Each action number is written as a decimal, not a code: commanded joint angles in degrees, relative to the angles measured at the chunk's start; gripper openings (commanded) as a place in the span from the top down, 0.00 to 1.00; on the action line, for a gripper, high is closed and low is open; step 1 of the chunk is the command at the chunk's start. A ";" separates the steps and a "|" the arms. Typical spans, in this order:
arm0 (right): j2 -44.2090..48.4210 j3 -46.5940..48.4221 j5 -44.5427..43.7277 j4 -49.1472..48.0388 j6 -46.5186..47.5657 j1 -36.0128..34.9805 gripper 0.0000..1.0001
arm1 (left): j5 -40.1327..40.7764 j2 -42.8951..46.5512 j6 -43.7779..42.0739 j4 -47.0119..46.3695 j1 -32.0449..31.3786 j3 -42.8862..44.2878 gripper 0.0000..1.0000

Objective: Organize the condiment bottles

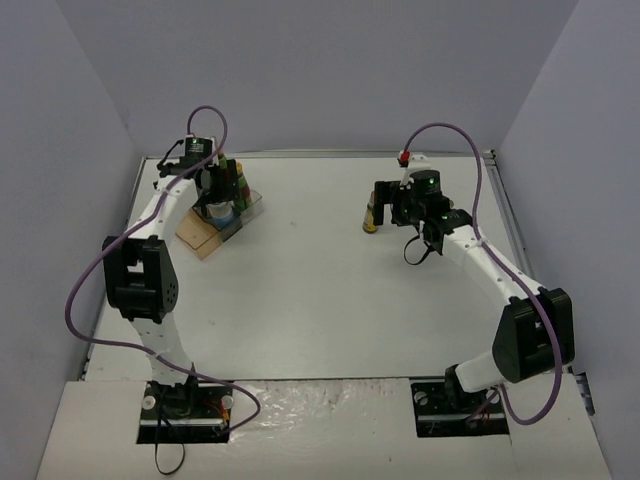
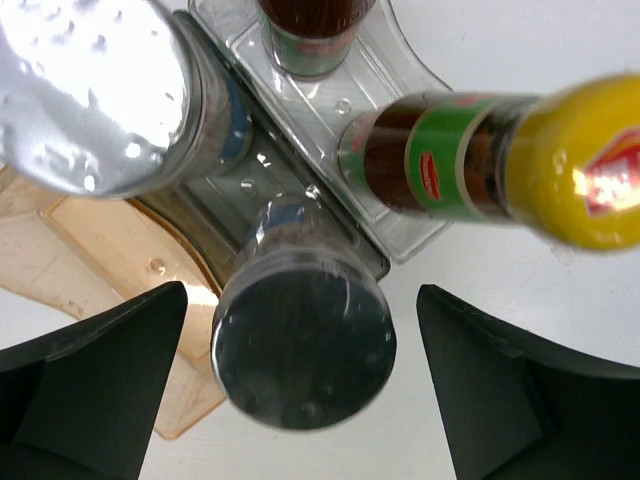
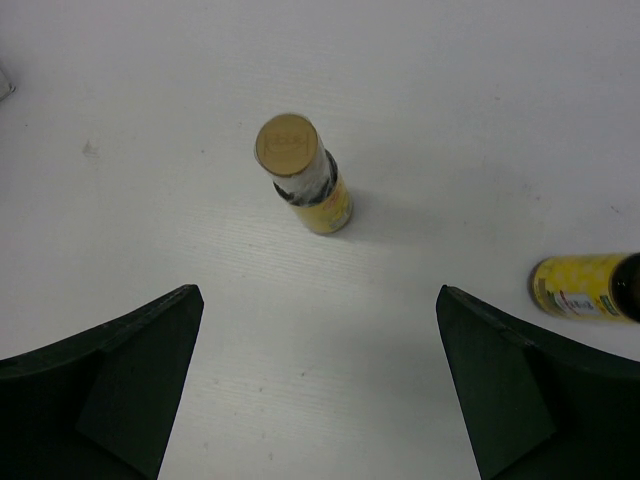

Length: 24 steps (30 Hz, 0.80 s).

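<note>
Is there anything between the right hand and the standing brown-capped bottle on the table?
Nothing visible. In the right wrist view, only bare table lies between the open right hand and the upright brown-capped bottle. A second yellow-labelled bottle is off to the right side, outside that path.

You're looking at a white table (image 1: 310,300) closed in by plain grey-lilac walls (image 1: 330,70) along its far, left and right edges. The light is soft and even, and shadows are faint.

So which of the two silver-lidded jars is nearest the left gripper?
The jar between the left gripper's open fingers; the other jar stands farther off, at upper left in that view.
</note>
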State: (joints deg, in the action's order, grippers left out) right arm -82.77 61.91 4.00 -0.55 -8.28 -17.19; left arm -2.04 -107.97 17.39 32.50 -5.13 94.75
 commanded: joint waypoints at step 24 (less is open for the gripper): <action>-19.12 9.75 4.84 -16.92 11.91 -6.16 0.90 | -9.12 54.73 -1.71 -6.17 -0.50 -46.21 0.03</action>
State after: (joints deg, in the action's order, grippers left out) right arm -105.86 71.05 7.25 -12.48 1.89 -19.72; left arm -8.51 -58.85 17.19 32.68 -5.28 49.98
